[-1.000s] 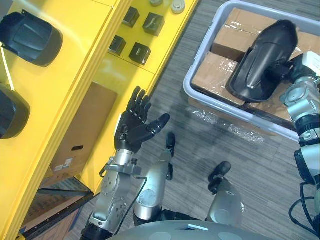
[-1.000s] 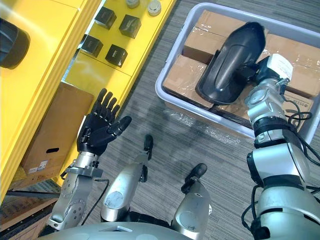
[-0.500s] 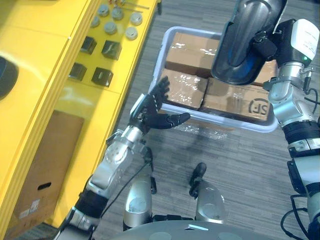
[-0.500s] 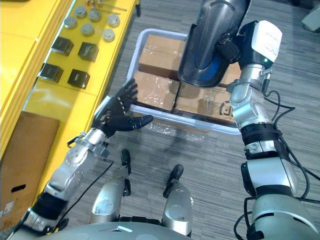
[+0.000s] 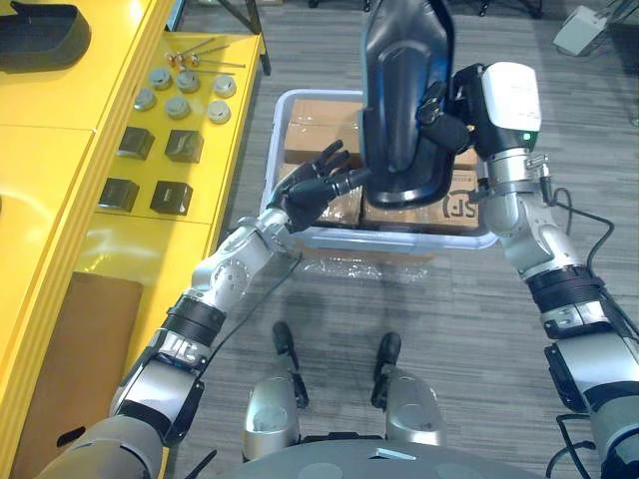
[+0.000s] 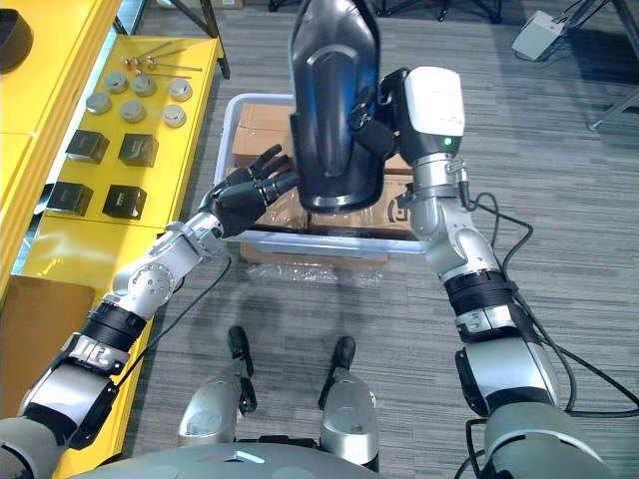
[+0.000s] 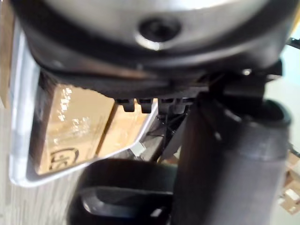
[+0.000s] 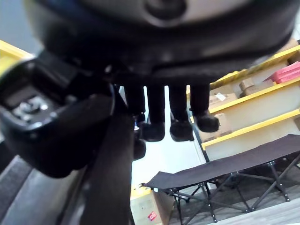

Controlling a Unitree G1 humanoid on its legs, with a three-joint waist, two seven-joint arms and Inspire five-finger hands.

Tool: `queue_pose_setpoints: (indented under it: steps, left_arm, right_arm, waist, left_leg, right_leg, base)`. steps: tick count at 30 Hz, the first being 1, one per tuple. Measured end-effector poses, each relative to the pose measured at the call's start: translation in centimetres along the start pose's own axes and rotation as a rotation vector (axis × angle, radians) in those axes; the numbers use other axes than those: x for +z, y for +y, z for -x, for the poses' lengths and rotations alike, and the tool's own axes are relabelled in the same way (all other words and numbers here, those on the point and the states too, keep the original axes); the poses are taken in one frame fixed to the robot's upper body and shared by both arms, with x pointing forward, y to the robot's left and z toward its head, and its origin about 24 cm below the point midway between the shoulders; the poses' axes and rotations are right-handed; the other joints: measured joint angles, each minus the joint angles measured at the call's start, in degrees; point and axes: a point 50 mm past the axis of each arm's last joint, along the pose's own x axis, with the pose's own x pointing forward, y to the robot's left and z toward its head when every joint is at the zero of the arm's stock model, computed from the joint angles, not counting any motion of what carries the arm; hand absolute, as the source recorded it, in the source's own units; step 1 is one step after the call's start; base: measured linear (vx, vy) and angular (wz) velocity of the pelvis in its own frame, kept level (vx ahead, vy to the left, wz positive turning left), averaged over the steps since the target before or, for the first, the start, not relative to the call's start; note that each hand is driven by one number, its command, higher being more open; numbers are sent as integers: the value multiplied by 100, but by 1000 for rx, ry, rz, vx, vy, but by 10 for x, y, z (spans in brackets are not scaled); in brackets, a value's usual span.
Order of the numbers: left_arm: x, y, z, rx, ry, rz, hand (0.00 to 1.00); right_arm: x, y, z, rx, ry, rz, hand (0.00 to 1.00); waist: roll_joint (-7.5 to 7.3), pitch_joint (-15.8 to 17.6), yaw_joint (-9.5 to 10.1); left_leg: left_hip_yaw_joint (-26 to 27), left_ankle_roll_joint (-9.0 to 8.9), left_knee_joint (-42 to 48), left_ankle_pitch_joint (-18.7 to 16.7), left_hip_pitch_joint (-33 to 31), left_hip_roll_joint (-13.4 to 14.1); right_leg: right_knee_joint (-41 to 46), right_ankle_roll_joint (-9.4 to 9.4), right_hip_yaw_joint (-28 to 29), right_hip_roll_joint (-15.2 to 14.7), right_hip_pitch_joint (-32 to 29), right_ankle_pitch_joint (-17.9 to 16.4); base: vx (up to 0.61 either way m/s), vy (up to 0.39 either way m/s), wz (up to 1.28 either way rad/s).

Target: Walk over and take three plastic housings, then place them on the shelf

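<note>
Currently two black plastic housings are in sight. Of these, housing 1 is held upright in the air above the grey bin, clamped at its right edge by the right hand. The right wrist view confirms fingers curled over a dark edge. The left hand is raised beside the lower left edge of housing 1, fingers straight and spread, grasping nothing. Its fingertips reach that edge, but contact cannot be told. Meanwhile housing 2 lies on the upper level of the yellow shelf, at its far end.

The bin stands on the floor just beside the shelf's outer edge. Three cardboard boxes show inside it around housing 1, which covers the rest of the bin.

Lower shelf level, along the outer edge:
- six round metal discs, two rows of three, toward the far end
- four black blocks, two-by-two, nearer than the discs
- three thin metal rods, beyond the discs
</note>
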Motion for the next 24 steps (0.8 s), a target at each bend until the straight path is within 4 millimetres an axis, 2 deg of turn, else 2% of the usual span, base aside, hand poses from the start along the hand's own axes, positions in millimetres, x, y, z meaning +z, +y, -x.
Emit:
queue_pose_setpoints:
  steps: [5,8,13,17,20,21,24]
  left_arm:
    - [-7,0,-2,-8,-1,59,100]
    - [-10,3,-2,-1,10,64,100]
    - [-19,-2,-3,-32,29,75,100]
    - [-28,-4,-3,-15,86,-74,100]
    - [-31,0,-2,17,110,-163,100]
    - [-31,1,-2,23,118,-189,0]
    - [-38,3,2,41,140,-201,0]
  right_arm:
    - [5,25,19,128,-5,-30,0]
    - [10,32,25,158,-17,-56,0]
    - [17,45,34,204,-35,-81,0]
    - [22,51,37,228,-50,-90,0]
    - [27,55,38,230,-47,-112,0]
    - [27,56,40,237,-43,-114,0]
    - [26,62,48,257,-17,-141,0]
  waist:
    - [-52,-246,4]
    - [-110,-410,14]
    - [-163,-680,52]
    - [-198,-975,150]
    - [-246,-1046,157]
    - [-274,-1090,208]
    - [-308,-1221,290]
  left_leg:
    - [93,-24,-7,-28,218,37]
    - [127,-33,-24,-35,258,67]
    - [138,-79,-28,-77,401,80]
    - [111,-81,-29,-81,412,76]
    - [86,-81,-29,-82,449,73]
    - [70,-81,-29,-83,448,72]
    - [48,-81,-29,-87,450,67]
  right_leg:
    - [-286,8,14,45,300,111]
    - [-544,-2,9,110,439,226]
    - [-668,-3,-6,116,630,253]
    - [-674,-2,-29,115,657,253]
    - [-678,-1,-42,114,710,252]
    - [-702,-1,-46,114,714,252]
    - [-708,1,-56,113,725,251]
  base:
    - [19,-17,-5]
    - [-4,-13,-6]
    - [0,0,0]
    - [8,1,2]
    - [5,2,3]
    - [0,0,0]
    - [2,1,1]
